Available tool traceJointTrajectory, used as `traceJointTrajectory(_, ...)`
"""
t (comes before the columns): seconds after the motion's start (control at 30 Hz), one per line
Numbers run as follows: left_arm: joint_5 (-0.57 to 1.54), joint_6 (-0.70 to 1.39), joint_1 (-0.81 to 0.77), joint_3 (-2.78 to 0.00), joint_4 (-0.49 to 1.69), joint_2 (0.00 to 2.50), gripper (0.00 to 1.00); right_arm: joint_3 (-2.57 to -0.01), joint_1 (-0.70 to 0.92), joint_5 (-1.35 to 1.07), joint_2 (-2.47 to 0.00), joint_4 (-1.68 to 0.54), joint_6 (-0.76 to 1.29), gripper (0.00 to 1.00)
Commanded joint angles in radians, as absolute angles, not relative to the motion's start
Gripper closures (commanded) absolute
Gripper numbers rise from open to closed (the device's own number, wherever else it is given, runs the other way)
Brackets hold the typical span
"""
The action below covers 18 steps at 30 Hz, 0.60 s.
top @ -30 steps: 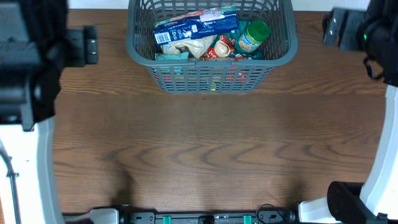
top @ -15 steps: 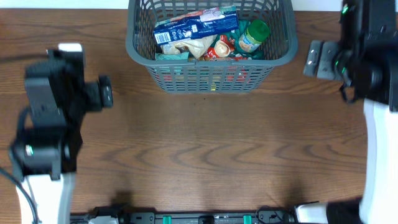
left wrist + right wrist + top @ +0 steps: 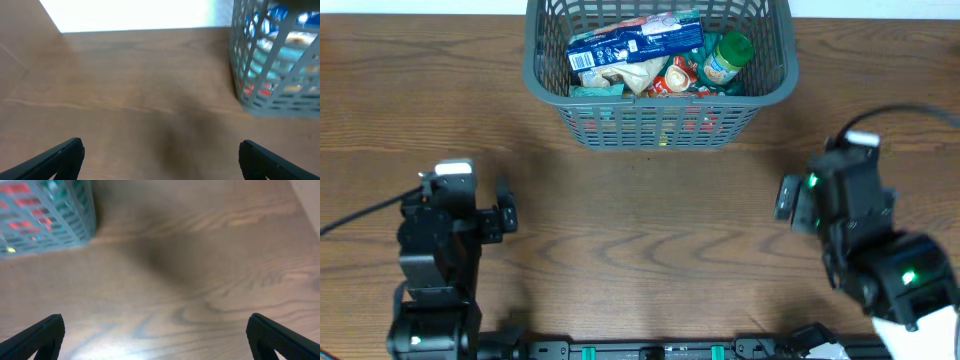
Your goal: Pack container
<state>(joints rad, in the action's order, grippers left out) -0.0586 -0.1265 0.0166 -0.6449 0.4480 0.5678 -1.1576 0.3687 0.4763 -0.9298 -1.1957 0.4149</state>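
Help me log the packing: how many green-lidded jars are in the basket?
1. The green-lidded jar sits in the right part of the container, next to a red packet. Others could be hidden beneath the packets.

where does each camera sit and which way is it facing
overhead: above the table, looking straight down; container at the far edge, left arm and right arm nearer.
left wrist: on the left arm, facing the far edge; open left hand at bottom, container right.
right wrist: on the right arm, facing down at wood; open right hand at bottom, container top left.
shared: all show container and table.
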Motion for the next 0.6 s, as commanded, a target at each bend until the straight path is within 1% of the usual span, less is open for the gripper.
traceJointTrajectory(0.0, -0.052, -0.11, 0.014, -0.61, 0.426, 0.538, 0.01, -1.061, 0.381, 0.497, -0.827, -1.174, 0.448, 0.01)
traceJointTrajectory(0.13, -0.052, -0.11, 0.014, -0.606, 0.428, 0.538, 0.01, -0.995, 0.381, 0.497, -0.787, -1.19, 0.448, 0.01)
traceJointTrajectory(0.57, -0.052, -0.11, 0.014, -0.606, 0.429, 0.54, 0.01, -0.974, 0.381, 0.497, -0.79, -1.213, 0.448, 0.01)
